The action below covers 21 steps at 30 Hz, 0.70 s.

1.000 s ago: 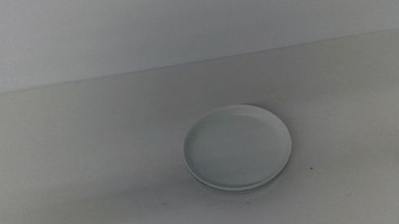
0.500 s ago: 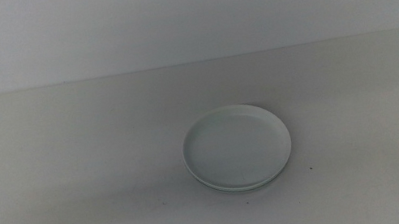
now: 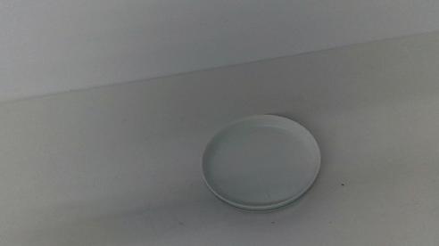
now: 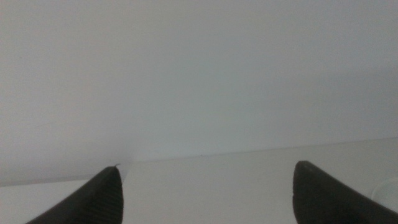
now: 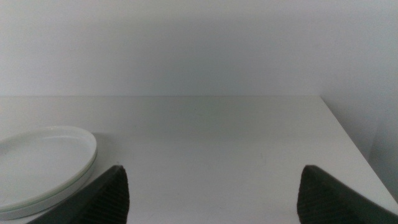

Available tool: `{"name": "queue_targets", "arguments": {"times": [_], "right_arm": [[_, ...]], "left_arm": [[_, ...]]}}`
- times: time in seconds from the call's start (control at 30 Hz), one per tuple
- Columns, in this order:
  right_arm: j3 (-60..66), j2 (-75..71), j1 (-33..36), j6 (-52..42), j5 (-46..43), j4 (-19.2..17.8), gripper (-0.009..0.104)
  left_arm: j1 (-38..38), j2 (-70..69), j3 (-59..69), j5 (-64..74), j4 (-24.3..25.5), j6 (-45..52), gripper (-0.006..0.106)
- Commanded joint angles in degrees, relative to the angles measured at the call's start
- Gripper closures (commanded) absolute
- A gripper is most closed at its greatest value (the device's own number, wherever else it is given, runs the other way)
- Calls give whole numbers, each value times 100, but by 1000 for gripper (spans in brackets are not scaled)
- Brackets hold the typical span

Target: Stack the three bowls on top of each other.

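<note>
Both grippers hang back off the middle view, the left gripper (image 4: 205, 193) and the right gripper (image 5: 211, 193) each with jaws spread wide and nothing between them. On the table (image 3: 73, 167) the bowls (image 3: 261, 163) sit as one pile near the centre, a pale one on top with another rim showing under it; I count two edges for sure, and a third may be hidden. Stacking looks done, so the next move is likely just to wait clear
</note>
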Motion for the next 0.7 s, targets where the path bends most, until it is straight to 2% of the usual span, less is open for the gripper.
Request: {"name": "queue_targets", "arguments": {"times": [0.0, 0.2, 0.67], "right_arm": [[18, -22, -26, -16, -77, -10, 2], [18, -22, -26, -16, -77, -10, 2], [18, -22, -26, -16, -77, -10, 2]], "left_arm": [[8, -41, 43, -51, -14, -40, 7], [8, -41, 498, -611, -49, -40, 7], [8, -41, 1136, -725, -12, -40, 7]]}}
